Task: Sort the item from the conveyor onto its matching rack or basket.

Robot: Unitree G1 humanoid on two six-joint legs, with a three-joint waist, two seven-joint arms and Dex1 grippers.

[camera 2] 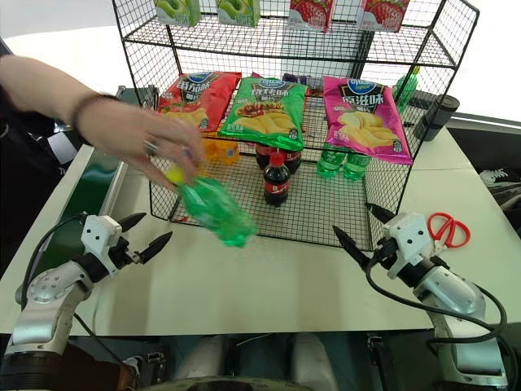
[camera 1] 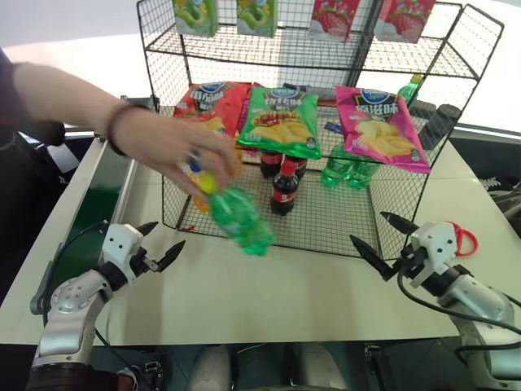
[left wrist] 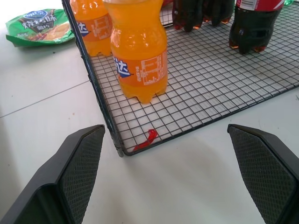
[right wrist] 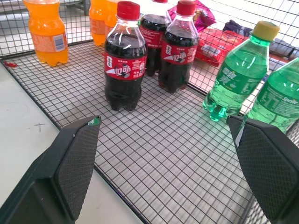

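Note:
A person's hand (camera 1: 175, 147) holds the item (camera 1: 240, 218), a clear-green bottle with a yellow cap. It hangs tilted above the table, just in front of the left front of the rack's wire basket (camera 1: 326, 220). The conveyor (camera 1: 81, 220) runs along the table's left side. My left gripper (camera 1: 165, 235) is open and empty, low and to the left of the bottle, facing the basket's front left corner (left wrist: 119, 149). My right gripper (camera 1: 368, 227) is open and empty at the basket's front right, facing cola bottles (right wrist: 124, 65) and green bottles (right wrist: 233, 74).
Orange-drink bottles (left wrist: 140, 51) stand in the basket's left part. Chip bags (camera 1: 281, 120) lie on the tier above, and more packets hang at the top. Red-handled scissors (camera 2: 448, 230) lie on the table to the right, and a black cup (camera 2: 435, 116) stands behind.

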